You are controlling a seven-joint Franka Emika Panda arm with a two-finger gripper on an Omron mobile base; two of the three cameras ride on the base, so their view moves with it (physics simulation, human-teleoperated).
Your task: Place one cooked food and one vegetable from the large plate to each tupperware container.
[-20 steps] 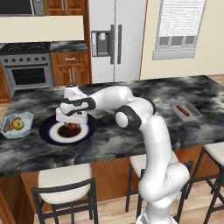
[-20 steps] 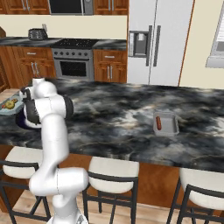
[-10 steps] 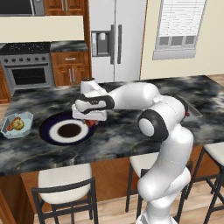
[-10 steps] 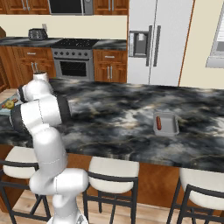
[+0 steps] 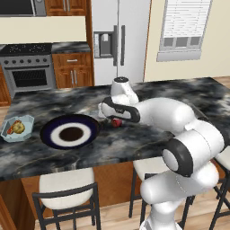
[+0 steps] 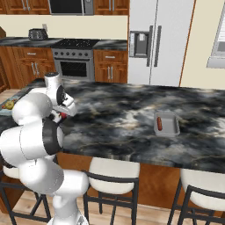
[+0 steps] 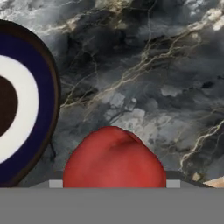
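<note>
**Red vegetable held above the counter beside the plate**

Right, here is the picture: the gripper (image 5: 116, 121) hangs over the dark marble island counter (image 5: 188, 96), just off the right side of the large plate (image 5: 70, 134), and there is a round red vegetable (image 5: 117, 122), tomato-like, between its jaws. In the hand view that red piece (image 7: 114, 159) bulges up from the bottom edge, squarely in the gripper's hold; the jaws stand fairly wide, clamped on it. The fingertips themselves are hidden behind the red flesh, so I cannot make out the contact. Marble counter (image 7: 148, 78) lies beyond it, with the navy rim and white ring of the plate (image 7: 26, 105) curving in at the left.

Over on the left base view, the plate sits toward the counter's front left, its dark centre bare. At the far left edge of the counter rests one pale blue-green tupperware container (image 5: 18, 128) with orange and yellowish food inside; exactly what that food is, I cannot tell.

Swinging to the right base view, the gripper (image 6: 61, 115) shows beside the white arm near the counter's left end, a spot of red at its tip. Well apart, toward the right end, sits the second tupperware container (image 6: 167, 123), holding a single reddish-brown sausage-like piece (image 6: 159, 123) along its left side.
</note>
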